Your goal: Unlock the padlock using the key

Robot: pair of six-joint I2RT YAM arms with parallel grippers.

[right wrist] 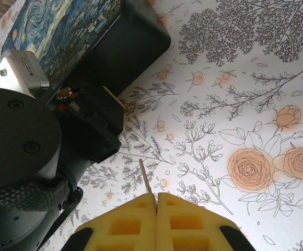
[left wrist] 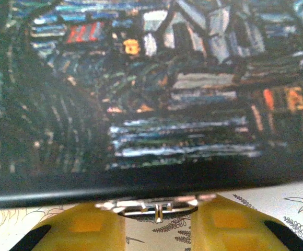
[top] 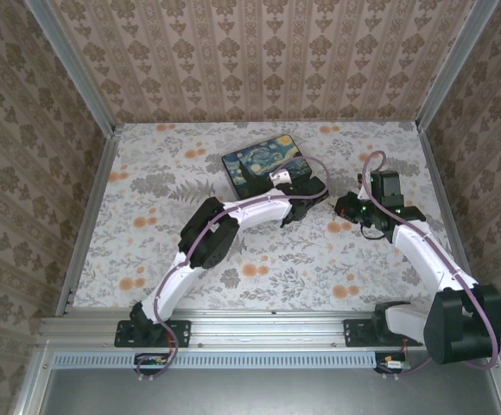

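The left gripper [left wrist: 159, 217] sits at the front edge of the box [left wrist: 141, 104], jaws partly apart either side of the padlock [left wrist: 156, 208], likely to steady it; whether they pinch it I cannot tell. Rightward, the right gripper [right wrist: 155, 197] pinches the key [right wrist: 145, 175], jaws fully closed, tip forward for insertion.

Black box [top: 263, 162] with Starry Night lid on floral tabletop [top: 268, 259], patterned wallpaper walls [top: 259, 60] around.
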